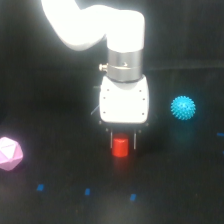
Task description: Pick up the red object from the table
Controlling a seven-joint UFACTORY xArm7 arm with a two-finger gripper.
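While thin dark fingers flank it, claw (120,140) straddles stubby glossy red object (120,147) on matte black table (60,205).

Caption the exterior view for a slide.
Gripper straddling the red object on the black table, cyan spiky ball nearby.

The small stubby cylinder (119,147) is bright red, a shade darker along its lower part. The flat matte table (50,90) is black all over, broken only by a few small blue marks (87,191) near its front edge. The spiky ball (183,107) toward the exterior view's right edge is cyan. The faceted polyhedron (10,153) at the exterior view's left edge is pale pink, with lighter and darker facets. The arm's smooth housing (124,100) is white, with a silver-grey metal band (124,65) around its wrist.
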